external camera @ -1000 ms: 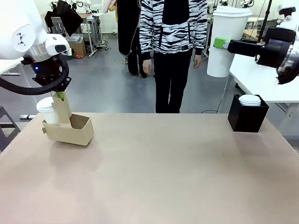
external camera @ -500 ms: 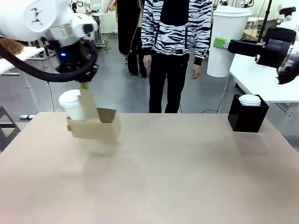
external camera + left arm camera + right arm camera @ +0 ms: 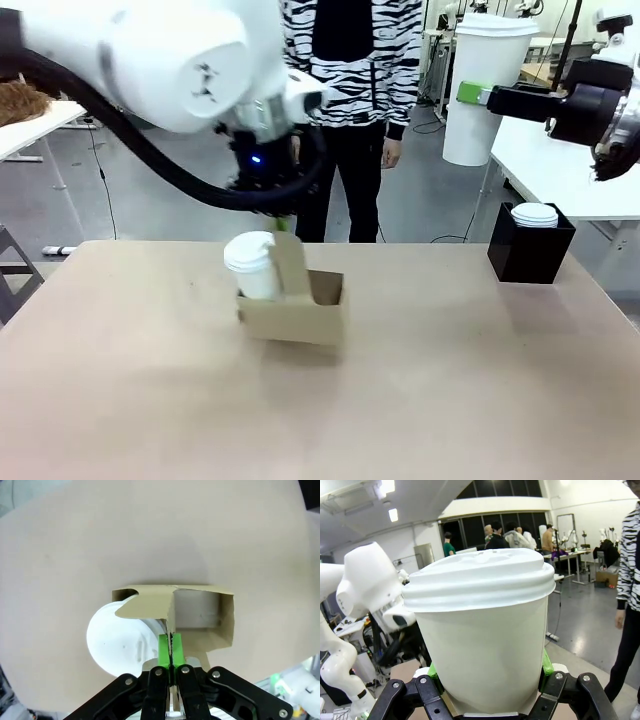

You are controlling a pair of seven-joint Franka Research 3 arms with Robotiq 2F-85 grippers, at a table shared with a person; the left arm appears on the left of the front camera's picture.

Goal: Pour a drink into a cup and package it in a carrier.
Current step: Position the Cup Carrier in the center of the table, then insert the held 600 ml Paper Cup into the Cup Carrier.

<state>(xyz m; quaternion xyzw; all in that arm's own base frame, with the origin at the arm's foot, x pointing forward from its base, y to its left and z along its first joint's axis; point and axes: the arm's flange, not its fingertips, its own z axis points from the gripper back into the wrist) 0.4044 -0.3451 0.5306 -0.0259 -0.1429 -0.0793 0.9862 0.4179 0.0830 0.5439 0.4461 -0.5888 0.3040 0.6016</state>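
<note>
Change: brown cardboard cup carrier [image 3: 300, 318], lidded white paper cup [image 3: 252, 270] in its slot, moved from left to mid-table.
Left gripper [image 3: 171, 652]: pinching the carrier's upright handle from above.
Right gripper [image 3: 487, 690]: clasping second white lidded cup [image 3: 480, 630].

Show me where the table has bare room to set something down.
Bare: the whole near half of the table in front of the carrier, the stretch between carrier and black box, and the left side. Crowded: the far middle, where the left gripper pinches the carrier's handle beside the cup.
</note>
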